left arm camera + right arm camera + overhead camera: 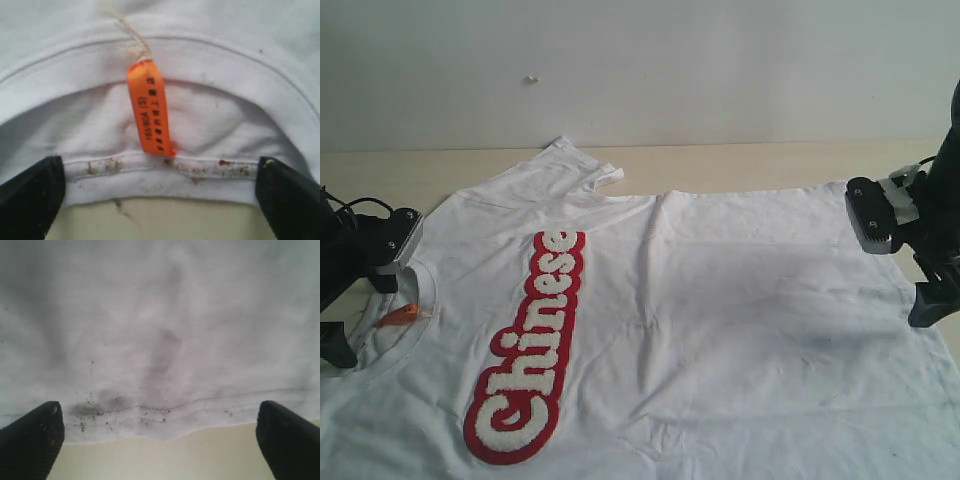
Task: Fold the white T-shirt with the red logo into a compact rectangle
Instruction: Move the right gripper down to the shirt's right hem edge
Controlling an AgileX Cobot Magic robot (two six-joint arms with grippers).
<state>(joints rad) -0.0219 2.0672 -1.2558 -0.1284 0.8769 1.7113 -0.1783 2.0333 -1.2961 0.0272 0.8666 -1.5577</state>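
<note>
The white T-shirt (720,300) lies flat across the table, collar to the left, hem to the right. Its red logo (530,345) with fluffy white letters runs along the chest. An orange neck tag (400,315) shows inside the collar (160,175); the tag (150,112) is near the middle of the left wrist view. My left gripper (160,200) is open just over the collar's edge, its black fingers (30,195) wide apart. At the hem (165,420) my right gripper (160,440) is open too, nothing between its fingers (287,440). Dark specks mark the hem.
Beige tabletop (740,165) shows behind the shirt, below a white wall. One sleeve (580,165) points toward the wall. The left arm (360,255) and right arm (910,215) stand at the shirt's two ends. The shirt runs off the view's near edge.
</note>
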